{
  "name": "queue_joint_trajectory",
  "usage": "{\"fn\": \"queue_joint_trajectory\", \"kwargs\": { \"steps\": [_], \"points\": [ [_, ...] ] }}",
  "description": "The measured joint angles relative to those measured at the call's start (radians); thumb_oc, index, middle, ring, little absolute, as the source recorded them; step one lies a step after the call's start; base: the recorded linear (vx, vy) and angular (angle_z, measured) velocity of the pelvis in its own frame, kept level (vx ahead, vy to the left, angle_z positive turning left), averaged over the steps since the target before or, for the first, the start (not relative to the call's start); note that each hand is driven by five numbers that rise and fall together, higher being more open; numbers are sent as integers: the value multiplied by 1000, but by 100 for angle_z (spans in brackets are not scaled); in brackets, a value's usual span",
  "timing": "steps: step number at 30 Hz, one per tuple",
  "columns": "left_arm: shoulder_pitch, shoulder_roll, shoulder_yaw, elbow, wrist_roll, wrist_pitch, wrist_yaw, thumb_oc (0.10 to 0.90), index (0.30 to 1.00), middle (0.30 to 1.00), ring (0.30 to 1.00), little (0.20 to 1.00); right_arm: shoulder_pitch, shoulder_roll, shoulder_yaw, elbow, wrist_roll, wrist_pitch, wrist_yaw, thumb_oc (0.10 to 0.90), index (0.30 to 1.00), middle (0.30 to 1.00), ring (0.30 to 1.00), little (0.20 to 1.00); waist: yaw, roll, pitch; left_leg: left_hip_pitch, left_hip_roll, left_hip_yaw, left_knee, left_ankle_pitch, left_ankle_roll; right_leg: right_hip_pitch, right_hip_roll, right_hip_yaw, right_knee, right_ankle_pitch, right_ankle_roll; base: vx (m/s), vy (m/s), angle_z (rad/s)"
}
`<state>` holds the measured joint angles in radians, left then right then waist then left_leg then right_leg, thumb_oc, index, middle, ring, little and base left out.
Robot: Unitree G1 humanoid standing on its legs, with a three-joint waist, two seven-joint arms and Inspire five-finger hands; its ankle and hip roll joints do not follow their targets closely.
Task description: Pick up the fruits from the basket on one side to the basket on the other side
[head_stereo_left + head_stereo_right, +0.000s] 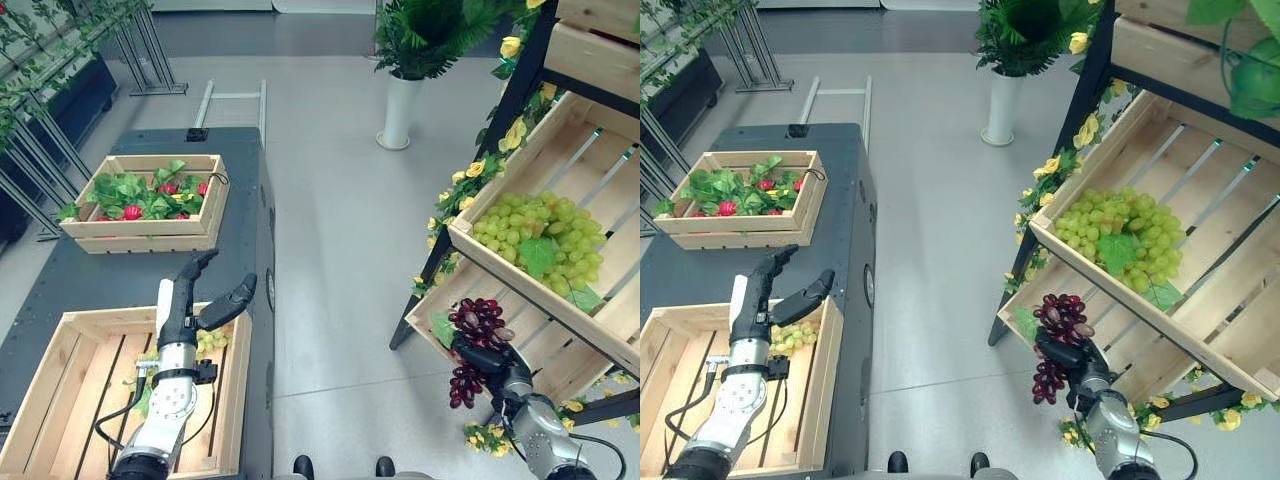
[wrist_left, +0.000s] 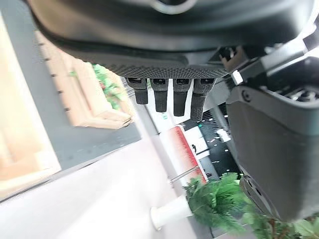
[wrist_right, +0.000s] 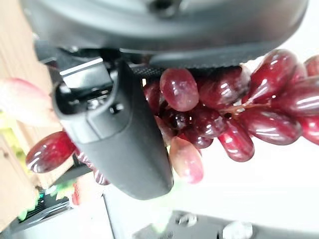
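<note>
Grapes [image 3: 219, 114]: dark red, glossy. Grapes in upper crate [image 1: 530, 235]: pale green w/ green leaves. Crates [image 1: 90, 390]: light natural wood. Table [image 1: 110, 275]: dark grey. Far crate [image 1: 150, 200]: green leaves, red fruit. Flowers [image 1: 475, 168]: yellow. Vase [image 1: 400, 110]: white. Floor [image 1: 330, 220]: grey. Hands [image 1: 215, 305]: black.

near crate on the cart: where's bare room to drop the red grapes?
Near crate: slats bare left of the left hand. Crowded only at its far right corner, green grapes under that hand. Right hand holds the red grapes at the shelf crate.
</note>
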<state>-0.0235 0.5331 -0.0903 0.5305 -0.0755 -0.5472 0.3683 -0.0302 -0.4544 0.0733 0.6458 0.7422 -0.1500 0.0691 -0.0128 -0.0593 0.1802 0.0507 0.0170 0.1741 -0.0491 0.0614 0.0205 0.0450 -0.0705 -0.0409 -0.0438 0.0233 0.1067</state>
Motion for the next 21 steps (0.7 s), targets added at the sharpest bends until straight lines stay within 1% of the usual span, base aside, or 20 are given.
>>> {"fn": "queue_joint_trajectory", "kwargs": {
  "steps": [3,4,5,6,7,8,9,10,12,13,14,15,17,21],
  "points": [
    [-61,0,-3,1,0,0,-1,800,900,900,900,900,-86,-12,-35,1,-4,-28,-64,400,300,300,300,300,0,-18,109,-61,2,-1,56,-3,3,-67,-4,-11,66,-3,-3,-197,-19,-2],
    [-94,3,-15,0,0,0,1,800,900,900,900,900,-118,-29,-35,1,-32,-44,-92,400,300,300,300,300,0,-16,147,-98,4,-3,94,-12,4,-106,-9,-33,108,-8,-8,-162,-9,2],
    [-110,3,-18,-1,0,0,1,800,900,900,900,900,-134,-39,-38,1,-39,-50,-102,400,300,300,300,300,2,-17,168,-112,4,-3,107,-13,4,-121,-11,-37,124,-11,-8,-94,-6,7],
    [-142,4,-28,-4,0,0,-2,800,900,900,900,900,-175,-61,-39,1,-51,-54,-133,400,300,300,300,300,2,-12,212,-142,4,-4,134,-14,6,-152,-16,-51,158,-15,-11,-112,-8,5],
    [-165,4,-39,-5,0,0,-5,800,900,900,900,900,-205,-74,-58,1,-70,-54,-153,400,300,300,300,300,3,-6,248,-162,5,-6,157,-16,8,-176,-19,-52,189,-25,-17,-88,-7,7],
    [-175,5,-46,-12,-4,2,-7,800,900,900,900,900,-221,-82,-63,2,-71,-56,-166,400,300,300,300,300,4,-3,264,-180,5,-6,177,-19,8,-193,-21,-56,211,-28,-15,-96,1,7],
    [-197,9,-64,-35,-16,5,-15,800,900,900,900,900,-252,-109,-71,6,-79,-59,-190,400,300,300,300,300,3,3,298,-217,8,-9,224,-37,12,-230,-27,-58,259,-52,-21,-68,0,8],
    [-208,10,-74,-56,-18,9,-21,800,900,900,900,900,-275,-128,-75,18,-89,-66,-208,400,300,300,300,300,5,8,318,-246,10,-9,253,-43,12,-261,-29,-59,294,-63,-21,-79,-3,8],
    [-226,19,-111,-82,-21,18,-32,800,900,900,900,900,-298,-155,-92,41,-108,-69,-218,400,300,300,300,300,9,16,330,-306,12,-20,315,-60,10,-322,-33,-62,365,-91,-28,-55,-8,12],
    [-237,26,-136,-87,-22,20,-36,800,900,900,900,900,-310,-168,-92,66,-108,-70,-219,400,300,300,300,300,10,20,336,-327,13,-30,353,-74,7,-339,-36,-70,399,-106,-34,-45,-6,16],
    [-242,28,-147,-89,-22,20,-40,800,900,900,900,900,-314,-174,-93,77,-108,-70,-219,400,300,300,300,300,10,21,340,-336,15,-33,371,-82,5,-346,-36,-72,417,-118,-33,-33,-12,12],
    [-250,35,-169,-101,-32,23,-45,800,900,900,900,900,-320,-186,-93,97,-108,-71,-219,400,300,300,300,300,15,21,341,-360,17,-36,414,-101,1,-371,-38,-72,462,-136,-41,-26,-10,7],
    [-274,41,-204,-135,-57,42,-55,800,900,900,900,900,-341,-227,-94,139,-109,-71,-219,400,300,300,300,300,20,29,349,-415,19,-53,508,-142,-3,-419,-43,-73,550,-178,-45,-24,-11,7],
    [-295,55,-230,-166,-59,53,-61,800,900,900,900,900,-365,-284,-93,161,-109,-71,-236,400,300,300,300,300,27,33,353,-502,27,-64,647,-204,-10,-501,-49,-73,685,-238,-50,-4,-23,1]
  ]
}}
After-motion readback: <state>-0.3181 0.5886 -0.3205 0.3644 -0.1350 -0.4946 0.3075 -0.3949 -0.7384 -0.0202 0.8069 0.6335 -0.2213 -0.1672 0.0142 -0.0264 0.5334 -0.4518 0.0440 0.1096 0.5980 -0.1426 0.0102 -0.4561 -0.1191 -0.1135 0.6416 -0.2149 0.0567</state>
